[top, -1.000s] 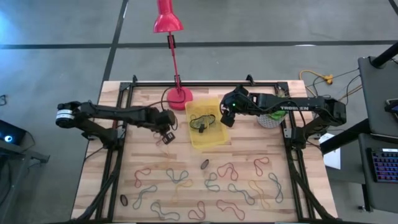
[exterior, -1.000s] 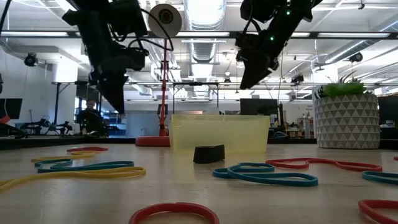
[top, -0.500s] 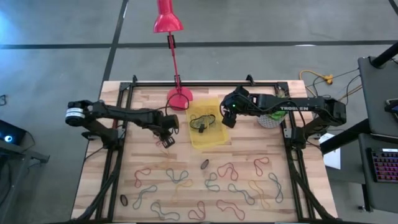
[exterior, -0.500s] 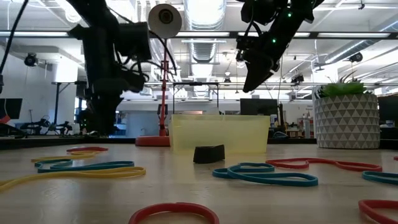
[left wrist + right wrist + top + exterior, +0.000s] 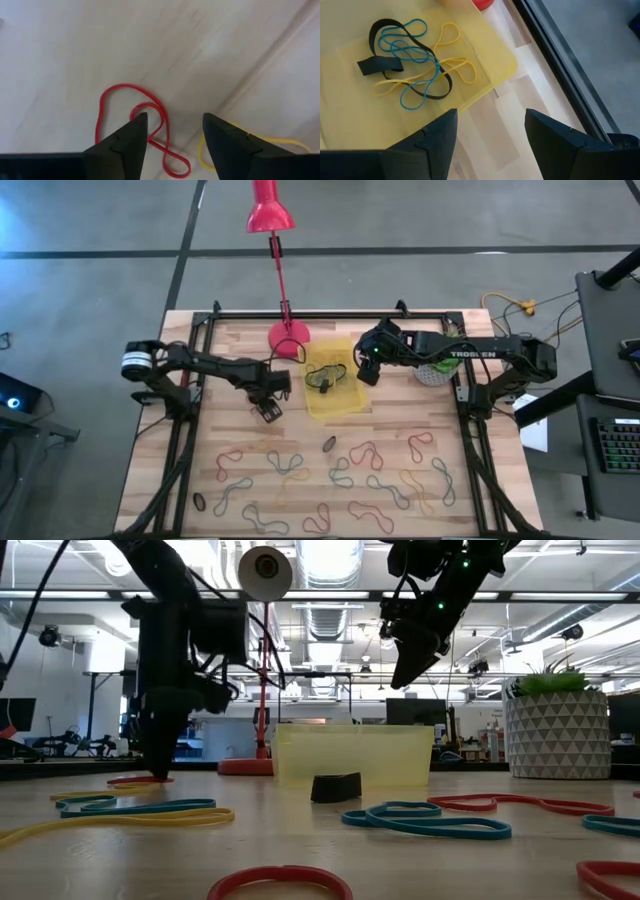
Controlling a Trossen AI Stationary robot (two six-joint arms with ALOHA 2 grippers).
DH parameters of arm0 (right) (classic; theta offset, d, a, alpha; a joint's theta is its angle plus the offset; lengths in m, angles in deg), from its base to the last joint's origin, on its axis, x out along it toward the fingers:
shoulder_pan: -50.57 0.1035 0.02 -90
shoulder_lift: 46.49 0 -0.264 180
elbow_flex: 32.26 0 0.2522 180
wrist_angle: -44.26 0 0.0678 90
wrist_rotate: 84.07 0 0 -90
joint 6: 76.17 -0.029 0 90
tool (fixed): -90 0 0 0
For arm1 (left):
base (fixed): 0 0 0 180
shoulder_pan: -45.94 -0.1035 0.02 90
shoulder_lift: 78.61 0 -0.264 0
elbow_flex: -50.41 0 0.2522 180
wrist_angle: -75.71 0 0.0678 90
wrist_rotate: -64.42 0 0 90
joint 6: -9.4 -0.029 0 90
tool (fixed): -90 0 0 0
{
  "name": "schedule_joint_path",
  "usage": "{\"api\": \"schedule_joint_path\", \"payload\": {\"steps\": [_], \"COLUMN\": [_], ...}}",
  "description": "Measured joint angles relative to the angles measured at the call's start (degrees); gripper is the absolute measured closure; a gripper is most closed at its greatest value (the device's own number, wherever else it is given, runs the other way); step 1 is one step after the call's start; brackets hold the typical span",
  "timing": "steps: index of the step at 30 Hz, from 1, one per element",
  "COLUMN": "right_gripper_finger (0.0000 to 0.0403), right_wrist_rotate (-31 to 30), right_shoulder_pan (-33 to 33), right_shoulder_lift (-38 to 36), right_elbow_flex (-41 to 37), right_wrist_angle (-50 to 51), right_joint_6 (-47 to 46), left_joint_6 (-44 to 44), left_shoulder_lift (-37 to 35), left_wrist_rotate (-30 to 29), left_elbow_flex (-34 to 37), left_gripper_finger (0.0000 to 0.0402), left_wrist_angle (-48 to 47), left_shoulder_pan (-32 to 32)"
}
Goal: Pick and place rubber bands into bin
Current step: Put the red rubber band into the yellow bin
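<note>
Many rubber bands (image 5: 330, 480) litter the wooden table (image 5: 200, 470) beneath workshop lights.

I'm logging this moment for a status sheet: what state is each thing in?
left gripper: open, low over a red rubber band on the table, holding nothing.
right gripper: open, empty, above the bin's edge.
bin: upright on the table, holding a tangle of blue, yellow and black bands.
loose rubber bands: lying flat, scattered on the table's near half.
lamp: standing upright.
</note>
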Motion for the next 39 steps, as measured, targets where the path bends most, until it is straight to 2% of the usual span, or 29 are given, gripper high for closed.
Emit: {"api": "schedule_joint_path", "payload": {"steps": [7,15,39], "right_gripper_finger": [0.0183,0.0183,0.0183], "right_wrist_rotate": [0.02,0.0,0.02], "right_shoulder_pan": [-0.27,-0.65,-0.86], "right_shoulder_lift": [0.0,0.14,0.15], "right_elbow_flex": [-0.02,-0.15,-2.86], "right_wrist_angle": [-0.01,-0.08,-0.55], "right_joint_6": [1.06,1.01,0.82], "left_joint_6": [0.8,0.8,-1.36], "left_shoulder_lift": [-2.54,-2.66,2.08], "left_wrist_rotate": [-3.44,-4.83,-1.7], "left_elbow_flex": [-1.33,-0.87,0.88], "left_gripper_finger": [0.0226,0.0226,0.0226], "left_wrist_angle": [-4.34,-7.38,-3.16], "left_shoulder_pan": [0.07,0.11,0.04]}}
